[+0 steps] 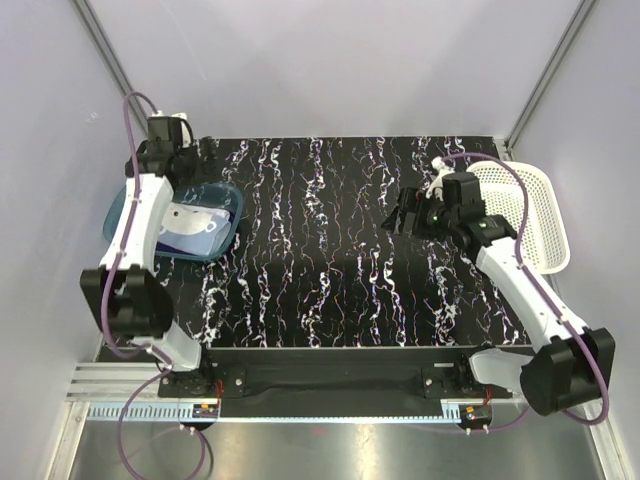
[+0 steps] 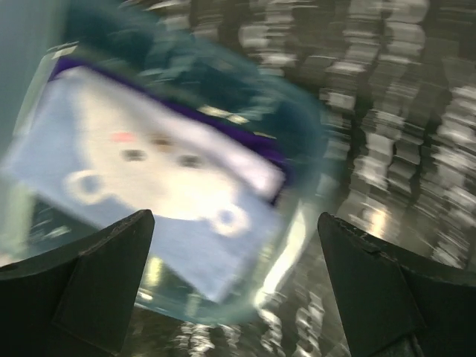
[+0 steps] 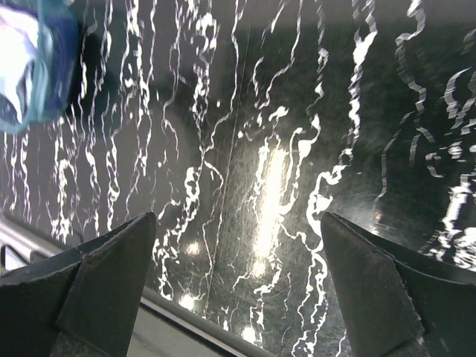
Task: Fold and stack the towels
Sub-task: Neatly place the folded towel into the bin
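The towels lie stacked in a translucent teal tray (image 1: 222, 195) at the table's far left. In the blurred left wrist view a white cartoon face is printed on the light blue towel (image 2: 186, 256), with a deep purple towel (image 2: 249, 137) showing as an edge beneath. The stack (image 1: 190, 225) also shows from the top. My left gripper (image 2: 235, 217) is open and empty, hovering above the tray's edge (image 2: 245, 309); in the top view it (image 1: 188, 160) is by the tray's far side. My right gripper (image 1: 402, 212) is open and empty above the bare table right of centre (image 3: 238, 216).
A white mesh basket (image 1: 535, 215) stands at the table's far right edge, just behind the right arm. The black marbled tabletop (image 1: 320, 260) lies between the arms. The tray also shows at the top left of the right wrist view (image 3: 56, 67).
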